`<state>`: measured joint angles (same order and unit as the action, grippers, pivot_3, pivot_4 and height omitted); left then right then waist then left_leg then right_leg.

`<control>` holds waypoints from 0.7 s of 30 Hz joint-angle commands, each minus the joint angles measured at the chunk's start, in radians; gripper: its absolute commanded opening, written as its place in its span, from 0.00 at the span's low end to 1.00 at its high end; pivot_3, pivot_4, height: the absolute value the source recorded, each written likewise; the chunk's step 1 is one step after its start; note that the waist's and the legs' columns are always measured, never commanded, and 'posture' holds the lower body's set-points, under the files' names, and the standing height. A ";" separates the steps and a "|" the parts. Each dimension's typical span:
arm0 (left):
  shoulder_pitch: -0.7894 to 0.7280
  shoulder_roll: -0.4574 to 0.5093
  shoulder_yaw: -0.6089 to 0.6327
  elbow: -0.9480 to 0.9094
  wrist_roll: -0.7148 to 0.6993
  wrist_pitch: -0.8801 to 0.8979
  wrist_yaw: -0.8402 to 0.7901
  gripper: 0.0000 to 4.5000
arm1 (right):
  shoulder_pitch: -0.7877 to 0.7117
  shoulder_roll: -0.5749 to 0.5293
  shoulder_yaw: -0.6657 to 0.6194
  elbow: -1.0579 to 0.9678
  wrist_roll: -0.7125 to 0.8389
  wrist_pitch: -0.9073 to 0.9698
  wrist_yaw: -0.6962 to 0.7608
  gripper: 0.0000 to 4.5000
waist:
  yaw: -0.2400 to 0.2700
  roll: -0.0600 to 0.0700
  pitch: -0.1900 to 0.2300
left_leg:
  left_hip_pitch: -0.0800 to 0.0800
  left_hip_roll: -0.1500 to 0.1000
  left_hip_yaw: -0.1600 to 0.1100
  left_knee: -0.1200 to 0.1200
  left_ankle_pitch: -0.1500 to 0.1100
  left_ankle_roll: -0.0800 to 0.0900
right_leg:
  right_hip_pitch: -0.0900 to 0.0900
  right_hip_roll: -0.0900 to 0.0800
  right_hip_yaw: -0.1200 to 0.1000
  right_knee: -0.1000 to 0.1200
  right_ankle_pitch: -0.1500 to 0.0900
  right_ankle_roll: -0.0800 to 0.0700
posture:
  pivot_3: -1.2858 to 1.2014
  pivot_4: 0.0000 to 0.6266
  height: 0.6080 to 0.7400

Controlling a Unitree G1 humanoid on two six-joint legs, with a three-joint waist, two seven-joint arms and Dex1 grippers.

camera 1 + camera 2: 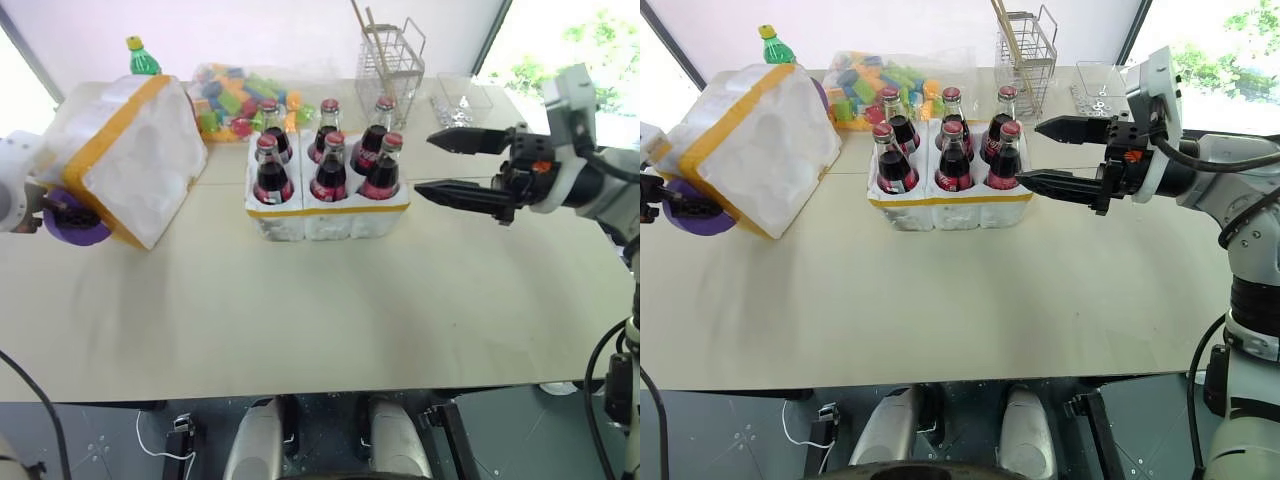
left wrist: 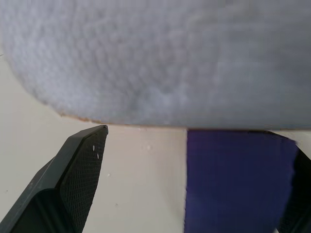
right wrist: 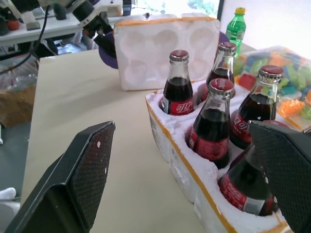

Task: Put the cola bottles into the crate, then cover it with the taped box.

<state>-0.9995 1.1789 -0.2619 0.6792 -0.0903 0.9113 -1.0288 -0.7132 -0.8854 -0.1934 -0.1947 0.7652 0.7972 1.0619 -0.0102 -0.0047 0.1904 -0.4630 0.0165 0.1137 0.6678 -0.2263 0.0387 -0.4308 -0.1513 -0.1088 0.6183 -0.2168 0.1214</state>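
With all six cola bottles [image 1: 328, 160] seated in the crate [image 1: 327, 214], your left gripper [image 1: 62, 212] spreads wide at the tilted taped box [image 1: 125, 160]; right gripper [image 1: 462, 165] hangs released beside the crate.

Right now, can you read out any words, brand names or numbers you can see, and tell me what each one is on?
Cola bottles: red labels carry white lettering, 可口可乐 (Coca-Cola).
Green bottle: its label shows no text that can be made out.
Taped box, crate and purple disc: no writing visible.
So only the cola name here can be quoted with confidence.
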 commanded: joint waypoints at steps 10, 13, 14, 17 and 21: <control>-0.096 -0.040 0.020 0.087 0.117 -0.059 -0.052 0.37 | 0.016 0.000 -0.023 -0.045 -0.008 -0.056 -0.045 1.00 | 0.000 -0.002 -0.001 | 0.000 0.000 -0.001 0.001 0.000 0.000 | 0.000 0.000 0.000 0.001 0.000 0.000 | 0.52 0.24 0.97; -0.087 -0.037 0.019 0.085 0.133 -0.079 -0.059 0.10 | 0.018 -0.003 -0.017 -0.037 -0.009 -0.052 -0.044 1.00 | 0.000 -0.002 -0.001 | 0.000 0.000 -0.001 0.001 0.000 0.000 | 0.000 0.000 0.000 0.001 0.000 0.000 | 0.52 0.24 0.97; -0.085 -0.036 0.019 0.084 0.138 -0.084 -0.055 0.09 | 0.020 -0.005 -0.016 -0.036 -0.009 -0.049 -0.042 1.00 | 0.000 -0.002 -0.001 | 0.000 0.000 -0.001 0.001 0.000 0.000 | 0.000 0.000 0.000 0.001 0.000 0.000 | 0.52 0.24 0.97; -0.084 -0.039 0.048 0.074 0.140 -0.105 -0.018 0.09 | 0.024 -0.016 -0.016 -0.024 -0.006 -0.033 -0.037 1.00 | 0.000 -0.002 -0.001 | 0.000 0.000 -0.001 0.001 0.000 0.000 | 0.000 0.000 0.000 0.002 0.000 0.000 | 0.52 0.24 0.97; -0.063 -0.038 0.120 0.016 0.121 -0.179 0.051 0.09 | 0.026 -0.034 -0.008 -0.008 -0.049 -0.053 -0.040 1.00 | 0.000 -0.003 0.000 | 0.000 0.000 -0.003 0.001 0.000 0.000 | 0.000 0.000 0.000 0.002 0.000 0.000 | 0.52 0.24 0.97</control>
<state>-1.0563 1.1239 -0.2019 0.7460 0.0328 0.7728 -1.0129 -0.6793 -0.9015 -0.1845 -0.2049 0.7265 0.7582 1.0245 -0.0102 -0.0075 0.1900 -0.4632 0.0167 0.1108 0.6688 -0.2262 0.0391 -0.4307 -0.1517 -0.1089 0.6206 -0.2167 0.1215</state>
